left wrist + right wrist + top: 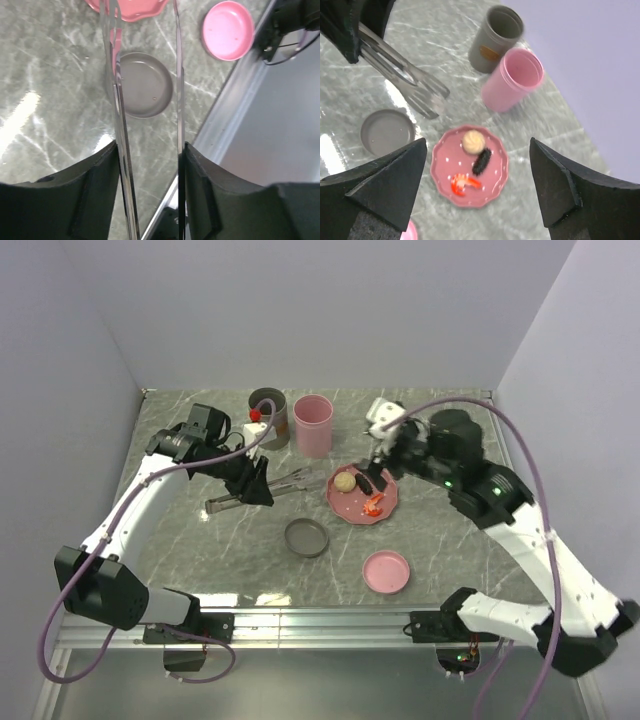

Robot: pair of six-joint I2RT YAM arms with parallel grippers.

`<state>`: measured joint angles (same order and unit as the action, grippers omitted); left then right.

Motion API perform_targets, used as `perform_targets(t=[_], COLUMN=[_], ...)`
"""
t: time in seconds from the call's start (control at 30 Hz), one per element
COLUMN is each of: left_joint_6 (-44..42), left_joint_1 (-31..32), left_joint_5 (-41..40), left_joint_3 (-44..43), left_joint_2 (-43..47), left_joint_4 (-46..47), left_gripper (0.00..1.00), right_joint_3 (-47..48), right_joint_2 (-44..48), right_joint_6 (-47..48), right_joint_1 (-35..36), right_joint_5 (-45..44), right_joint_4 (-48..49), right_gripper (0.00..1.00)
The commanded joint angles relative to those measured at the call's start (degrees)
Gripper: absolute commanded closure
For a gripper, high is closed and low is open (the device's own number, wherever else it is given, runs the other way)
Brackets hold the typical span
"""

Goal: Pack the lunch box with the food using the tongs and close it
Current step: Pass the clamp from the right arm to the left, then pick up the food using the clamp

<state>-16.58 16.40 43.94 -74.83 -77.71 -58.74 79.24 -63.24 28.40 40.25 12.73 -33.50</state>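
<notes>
Closest to the lens, in the left wrist view, stand the 2 dark fingers (95,195) of the left hand (150,160). They pinch the tongs (407,75) from outside, 1 thin metal arm lying against each finger, and the 2 arms are apart. The tool is thus in the grip, but I judge that the packing itself has not begun. All 3 pieces of food lie on the pink plate (495,186) near the middle of the bench (240,560): the beige ball (473,142), the dark brown piece (482,161) and the red-orange shrimp (462,182). The tips of the tongs point towards this plate and come near its rim, but they carry nothing and touch no food. The right hand (477,141) hovers above the plate with its fingers spread wide and nothing between them. Behind the plate the grey cup (497,37) and the pink cup (512,80) stand just beside each other, both uncovered. I take them for the lunch box, and no food shows inside them. The grey lid (387,132) and the pink lid (227,30) lie apart on the bench in front of the plate. In my judgement, 3 transfers and the closing are left. As for writing, there is only an orange label (491,53) on the side of the grey cup. It is too blurred to read, and no brand can be made out.
</notes>
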Motion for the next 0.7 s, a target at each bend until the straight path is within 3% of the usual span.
perform_targets(t=[0.0,0.17,0.3,0.67], left_joint_6=[0.23,-1.61,-1.44,-6.79], left_joint_1=[1.69,3.63,7.83,17.43], left_joint_5=[-4.04,-6.32,-14.46,-30.40], left_joint_3=[-1.99,-4.10,-5.24,-10.60], left_joint_2=[2.39,0.28,-1.56,-9.74], left_joint_4=[3.10,3.10,6.26,11.97], left_gripper=[0.43,0.39,0.38,0.39], right_joint_3=[-3.91,-11.02,-14.46,-10.78], right_joint_2=[6.09,11.12,13.84,9.46], right_joint_6=[-6.77,-8.98,-11.96,-19.43], right_joint_1=[-6.73,-13.78,-19.67,-34.61], right_joint_5=[7.65,9.24,9.24,18.90], right_joint_4=[0.36,0.19,0.10,-2.36], right_gripper=[0.10,0.09,0.06,0.05])
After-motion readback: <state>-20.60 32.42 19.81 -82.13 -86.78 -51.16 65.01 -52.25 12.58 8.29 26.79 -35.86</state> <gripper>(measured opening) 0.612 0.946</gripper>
